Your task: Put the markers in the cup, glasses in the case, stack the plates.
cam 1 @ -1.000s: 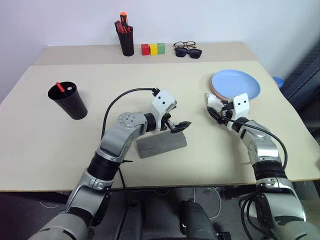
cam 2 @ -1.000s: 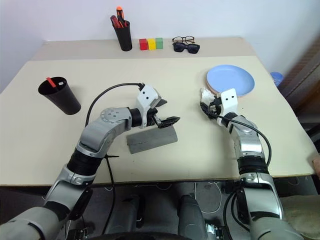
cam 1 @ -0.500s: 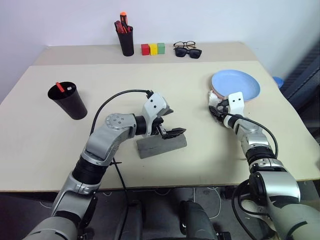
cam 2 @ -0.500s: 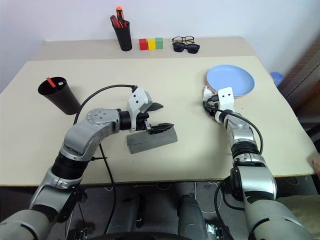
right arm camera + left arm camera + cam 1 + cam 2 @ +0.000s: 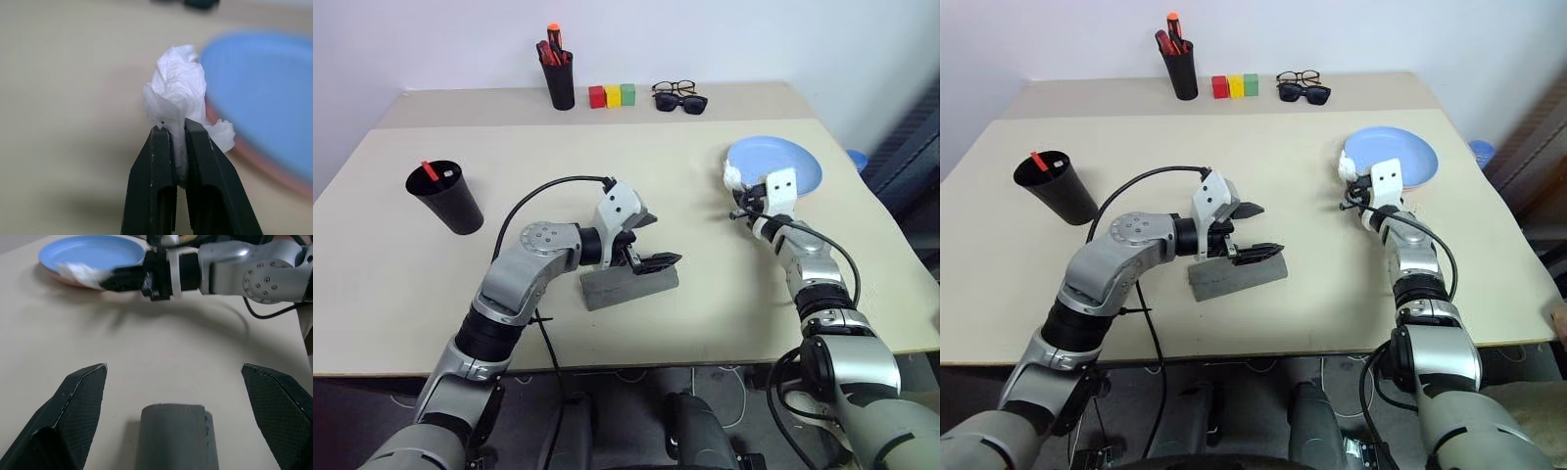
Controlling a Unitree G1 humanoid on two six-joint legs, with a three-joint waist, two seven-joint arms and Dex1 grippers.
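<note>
My right gripper [image 5: 178,134], reaching level toward the far right, pinched a crumpled white tissue [image 5: 178,93] beside the stacked plates [image 5: 783,159], while my left gripper [image 5: 646,245], bent across, hovered spread wide over the closed grey case [image 5: 628,285]

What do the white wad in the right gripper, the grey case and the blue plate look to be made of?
White wad: thin tissue or paper, matte, judging by its crumpled folds. Grey case: looks fabric- or leatherette-covered, matte; a faint seam shows along the end in the left wrist view. Blue plate: likely plastic, smooth, even colour with a slight sheen.
</note>
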